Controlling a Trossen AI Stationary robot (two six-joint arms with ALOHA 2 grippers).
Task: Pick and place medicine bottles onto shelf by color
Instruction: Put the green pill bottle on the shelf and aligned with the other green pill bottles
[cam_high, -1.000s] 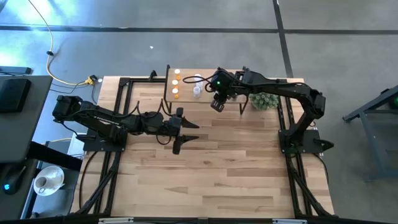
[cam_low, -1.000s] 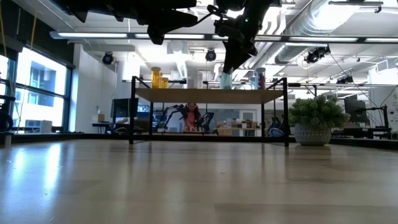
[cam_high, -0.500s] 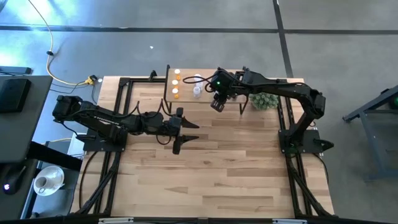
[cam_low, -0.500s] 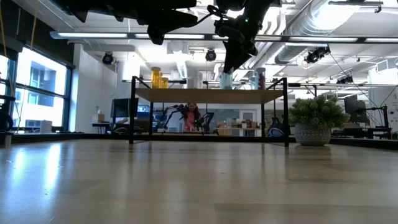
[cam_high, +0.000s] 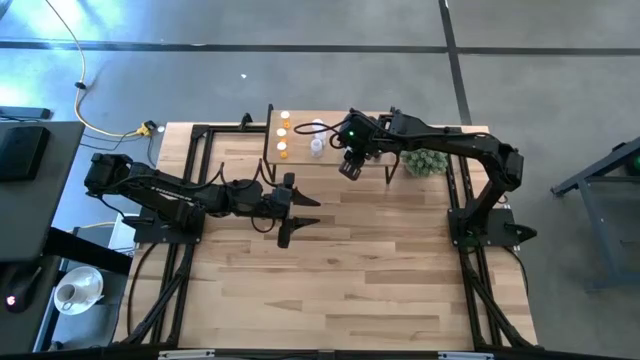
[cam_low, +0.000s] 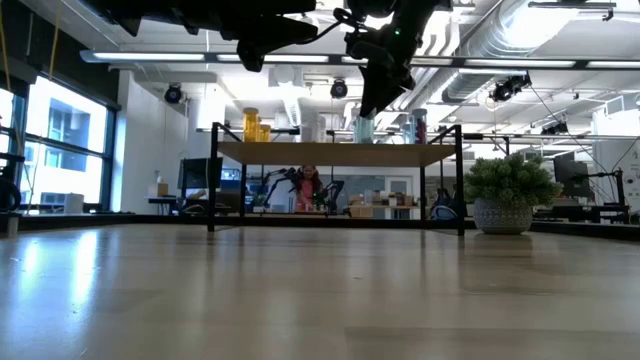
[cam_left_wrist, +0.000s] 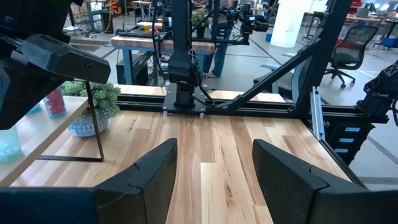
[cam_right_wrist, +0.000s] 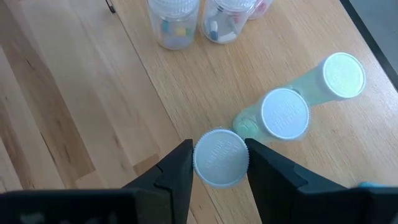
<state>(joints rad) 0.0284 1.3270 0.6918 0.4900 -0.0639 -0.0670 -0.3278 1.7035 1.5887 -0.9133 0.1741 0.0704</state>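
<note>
The shelf stands at the table's far side, with three orange medicine bottles in a row on its left end. My right gripper is over the shelf, its fingers shut on the white cap of a medicine bottle with a pale blue-green body. Two pale green bottles stand right beside it, and two clear ones farther along. My left gripper hangs open above the table's middle, holding nothing. My right gripper pinches the bottle's round white cap between its two fingers, one on each side. The fingers slant down onto it from above. The bottle is upright, and its base looks to rest on the shelf board.
A spiky green plant in a pot stands on the table just right of the shelf. Pink and blue bottles stand on the shelf's right part. Bare tabletop lies in front of the shelf. Black frame rails run along the table's sides.
</note>
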